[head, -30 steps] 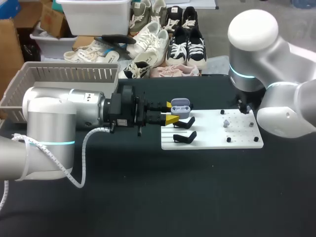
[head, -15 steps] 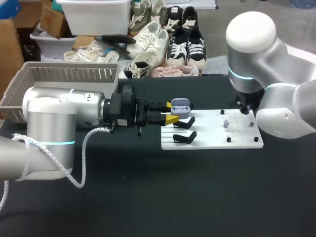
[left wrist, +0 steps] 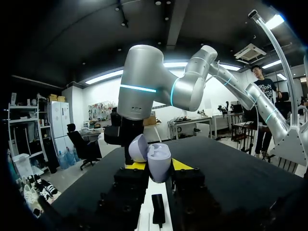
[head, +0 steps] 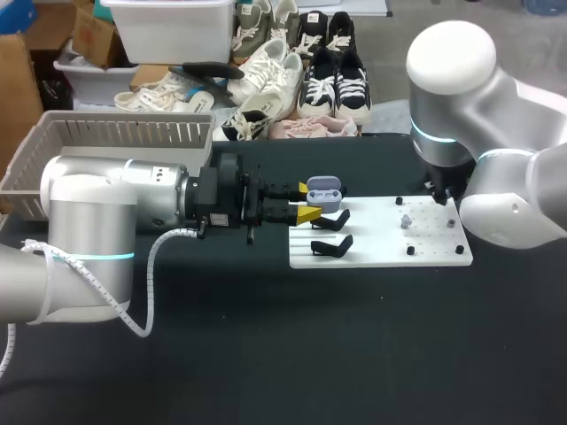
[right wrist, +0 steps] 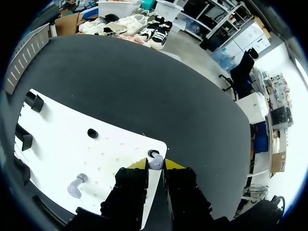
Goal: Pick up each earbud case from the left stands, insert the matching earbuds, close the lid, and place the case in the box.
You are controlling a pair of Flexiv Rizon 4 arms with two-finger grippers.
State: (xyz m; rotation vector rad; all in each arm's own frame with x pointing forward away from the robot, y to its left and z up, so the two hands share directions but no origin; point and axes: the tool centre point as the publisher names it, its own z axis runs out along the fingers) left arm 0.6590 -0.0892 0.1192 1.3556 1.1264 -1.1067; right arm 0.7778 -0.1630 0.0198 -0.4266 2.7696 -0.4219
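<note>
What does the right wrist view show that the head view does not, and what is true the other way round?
Only the right wrist view: an earbud between the fingertips of the right gripper; in the head view the right arm covers it. Only the head view: the left gripper at the open case. Both: the white board, a second earbud on it, and the black stands.

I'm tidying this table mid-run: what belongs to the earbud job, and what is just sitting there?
Job: earbud case in left gripper; loose earbud on white board; second earbud at right gripper; grey basket.
Just sitting: three empty black stands; black pegs.
</note>
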